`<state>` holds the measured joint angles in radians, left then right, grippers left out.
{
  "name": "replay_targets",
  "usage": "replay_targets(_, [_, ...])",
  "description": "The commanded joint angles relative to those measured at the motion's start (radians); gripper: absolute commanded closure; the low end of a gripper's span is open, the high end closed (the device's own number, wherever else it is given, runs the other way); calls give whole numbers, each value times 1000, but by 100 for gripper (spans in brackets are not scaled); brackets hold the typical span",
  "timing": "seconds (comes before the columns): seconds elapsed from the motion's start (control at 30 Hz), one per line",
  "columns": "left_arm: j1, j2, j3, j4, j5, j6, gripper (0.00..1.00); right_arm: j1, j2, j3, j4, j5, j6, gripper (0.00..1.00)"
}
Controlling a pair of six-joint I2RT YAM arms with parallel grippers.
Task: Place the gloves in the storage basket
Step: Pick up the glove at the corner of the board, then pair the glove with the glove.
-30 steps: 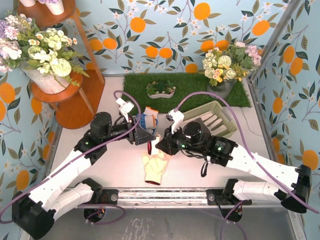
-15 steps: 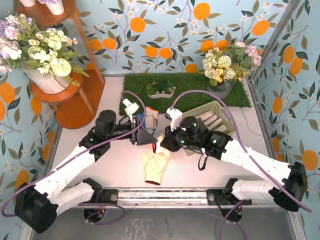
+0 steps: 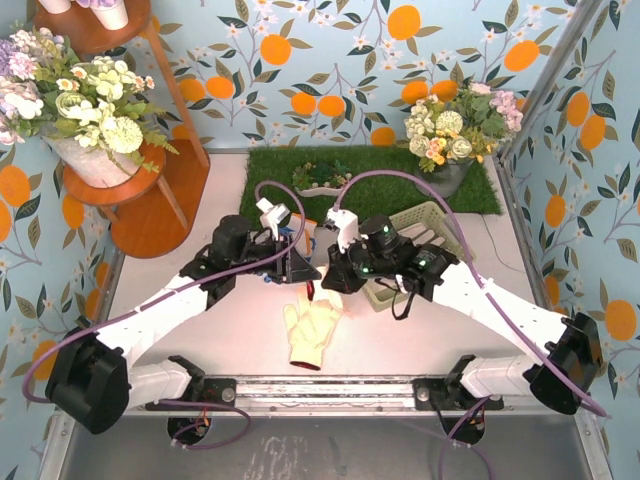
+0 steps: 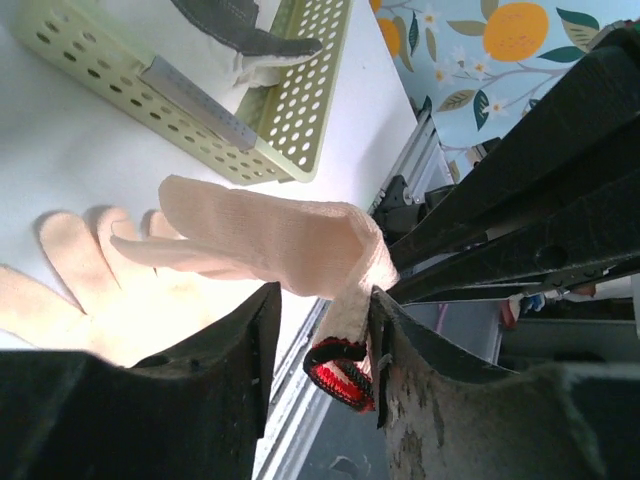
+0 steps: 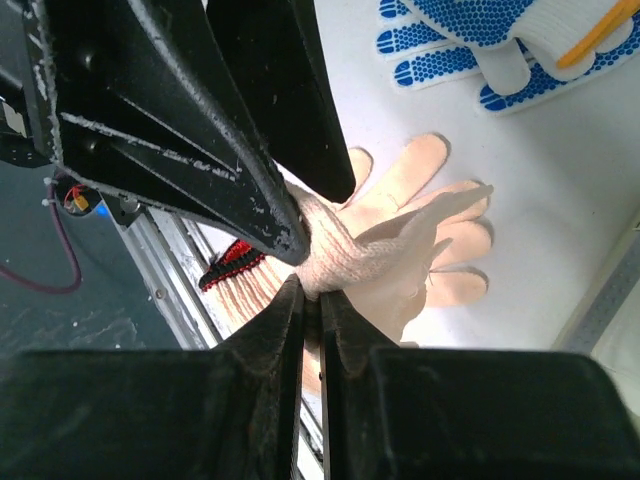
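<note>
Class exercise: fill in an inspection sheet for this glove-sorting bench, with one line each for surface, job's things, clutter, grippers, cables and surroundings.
Surface: white table, well lit.
Job's things: lifted peach glove held off the table; flat peach glove lying under it; blue-and-white glove on the table; grey-and-cream glove in the storage basket.
Clutter: dish of plants and flower pot on a grass mat.
Grippers: right gripper shut on the lifted peach glove near its cuff; left gripper open, fingers on either side of that cuff.
Cables: purple cables loop above both arms.
Surroundings: wooden flower stand at left; orange-print walls.
</note>
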<state>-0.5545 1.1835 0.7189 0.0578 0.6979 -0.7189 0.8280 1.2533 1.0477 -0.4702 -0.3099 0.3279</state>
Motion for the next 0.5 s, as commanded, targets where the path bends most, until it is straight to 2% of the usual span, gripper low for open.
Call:
replay_targets(0.0, [2,18,79,37,-37,56,61,-33,-15,29,27,-73,-38,100])
replay_targets(0.1, [5,37,90,27,-37,67,63,-59,-2,30,23,-97,-58,100])
replay_targets(0.2, [8,53,91,57,-24,61,81,-76,31,60,-3,-106,-85,100])
replay_targets(0.33, [7,96,63,169,21,-9,100,-113,74,111,-59,-102,-133,100])
replay_targets(0.47, [7,121,55,244,-20,-31,100,-159,103,174,-106,-83,-179,100])
